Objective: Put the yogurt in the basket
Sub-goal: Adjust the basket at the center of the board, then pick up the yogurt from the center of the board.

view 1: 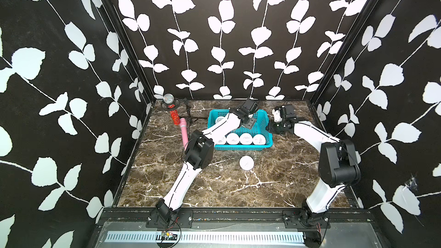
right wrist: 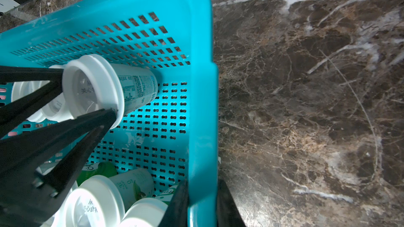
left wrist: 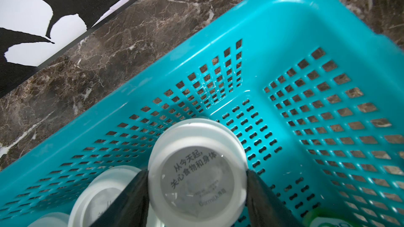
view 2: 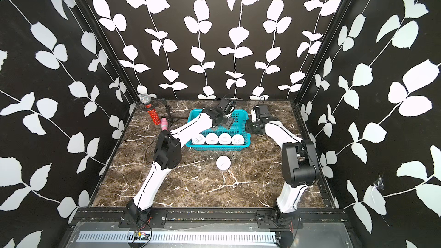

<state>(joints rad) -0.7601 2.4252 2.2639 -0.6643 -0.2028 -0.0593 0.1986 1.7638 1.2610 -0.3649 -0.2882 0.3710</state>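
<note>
The turquoise basket [view 1: 241,148] [view 2: 218,147] stands at the back middle of the marble table. A row of several white-lidded yogurt cups [view 1: 245,138] fills its near side. My left gripper [view 1: 249,122] [left wrist: 196,171] reaches into the basket's far part, shut on the lid of another yogurt cup [left wrist: 196,182] [right wrist: 98,88], which hangs tilted above the perforated floor. My right gripper [view 1: 270,128] [right wrist: 202,184] is shut on the basket's right wall [right wrist: 201,84], one finger inside and one outside. One more yogurt cup [view 1: 246,162] [view 2: 223,162] stands upright on the table in front of the basket.
A pink slim bottle [view 1: 183,131] lies left of the basket. Behind it a red glitter microphone [view 1: 173,112] sits on a small black stand at the back left corner. Patterned walls close in the table on three sides.
</note>
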